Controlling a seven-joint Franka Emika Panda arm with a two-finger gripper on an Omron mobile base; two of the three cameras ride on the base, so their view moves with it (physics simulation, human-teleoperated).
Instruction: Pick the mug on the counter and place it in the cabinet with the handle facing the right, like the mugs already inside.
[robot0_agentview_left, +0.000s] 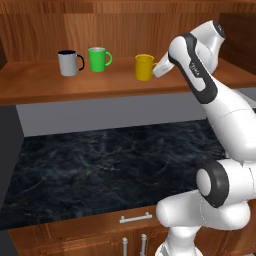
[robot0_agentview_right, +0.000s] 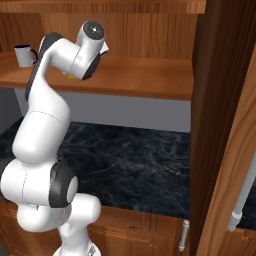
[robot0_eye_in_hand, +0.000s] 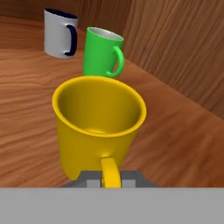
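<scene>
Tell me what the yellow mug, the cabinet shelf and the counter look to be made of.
Yellow mug: likely glazed ceramic, going by its smooth, uniform colour and soft sheen.
Cabinet shelf: reddish-brown wood with visible grain, seemingly varnished.
Counter: black, marble-like stone with faint pale veins; whether it is polished is unclear.

Three mugs: yellow mug (robot0_agentview_left: 144, 67), green mug (robot0_agentview_left: 98, 59), grey mug (robot0_agentview_left: 69, 63).

Yellow mug (robot0_eye_in_hand: 98, 127) is glowing all-yellow, handle (robot0_eye_in_hand: 109, 172) included; green mug (robot0_agentview_left: 98, 59) and grey mug (robot0_agentview_left: 68, 63), the latter seemingly dark-handled, are sitting against reddish-brown wood-grain cabinet (robot0_agentview_left: 120, 30); worktop (robot0_agentview_left: 100, 167) is showing black, pale-veined.
</scene>
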